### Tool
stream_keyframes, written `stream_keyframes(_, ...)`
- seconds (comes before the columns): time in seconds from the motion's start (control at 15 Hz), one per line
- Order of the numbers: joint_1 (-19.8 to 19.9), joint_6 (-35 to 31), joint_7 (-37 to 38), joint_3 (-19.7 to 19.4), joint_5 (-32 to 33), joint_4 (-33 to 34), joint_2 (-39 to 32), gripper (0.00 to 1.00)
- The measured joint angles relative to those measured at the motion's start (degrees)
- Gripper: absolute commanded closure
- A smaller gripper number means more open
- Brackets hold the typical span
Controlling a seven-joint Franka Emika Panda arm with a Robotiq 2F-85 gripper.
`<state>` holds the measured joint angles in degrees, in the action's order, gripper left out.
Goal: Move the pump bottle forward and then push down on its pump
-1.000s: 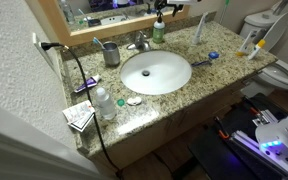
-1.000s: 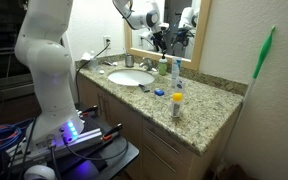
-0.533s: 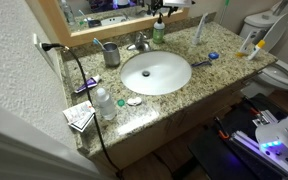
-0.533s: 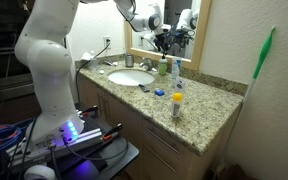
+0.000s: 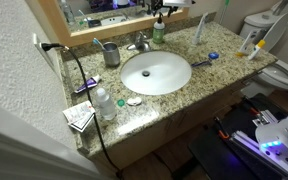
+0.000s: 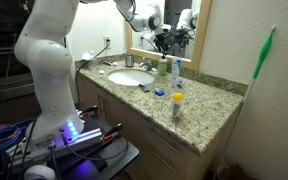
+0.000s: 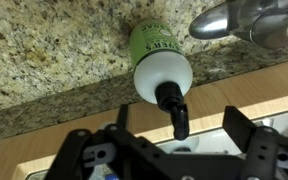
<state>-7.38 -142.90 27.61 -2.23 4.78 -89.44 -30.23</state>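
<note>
The pump bottle (image 7: 156,52) is small and green, and stands on the granite counter against the mirror ledge, beside the faucet. It shows in both exterior views (image 5: 159,33) (image 6: 164,68). Its pump (image 7: 174,108) looks dark in the wrist view, with a short spout that points toward the mirror. My gripper (image 7: 177,128) is open and hangs right above the bottle, with one finger on each side of the pump and touching nothing. In the exterior views the gripper (image 5: 162,9) (image 6: 161,41) sits just over the bottle's top.
The chrome faucet (image 5: 139,43) and the white sink basin (image 5: 156,72) are next to the bottle. A metal cup (image 5: 111,53), a clear white-capped bottle (image 5: 104,102), a yellow bottle (image 6: 176,104) and small items lie on the counter. The mirror frame is right behind.
</note>
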Motion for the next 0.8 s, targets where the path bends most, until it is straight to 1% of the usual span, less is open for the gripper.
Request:
stream_keyframes(0.4,-0.16,0.87,-0.02,0.0,-0.74,0.07,-0.02,0.0)
stream_keyframes(0.47,-0.18,0.88,-0.01,0.0,-0.74,0.08,-0.02,0.07)
stream_keyframes(0.53,-0.21,0.87,-0.01,-0.01,-0.74,0.08,-0.02,0.27)
stream_keyframes(0.6,-0.22,0.87,-0.02,-0.01,-0.74,0.08,-0.02,0.33)
stream_keyframes(0.67,-0.24,0.87,-0.02,-0.01,-0.74,0.08,-0.02,0.42)
stream_keyframes(0.73,-0.25,0.87,-0.01,-0.01,-0.74,0.08,-0.02,0.47)
stream_keyframes(0.8,-0.25,0.87,0.03,-0.02,-0.74,0.11,-0.02,0.56)
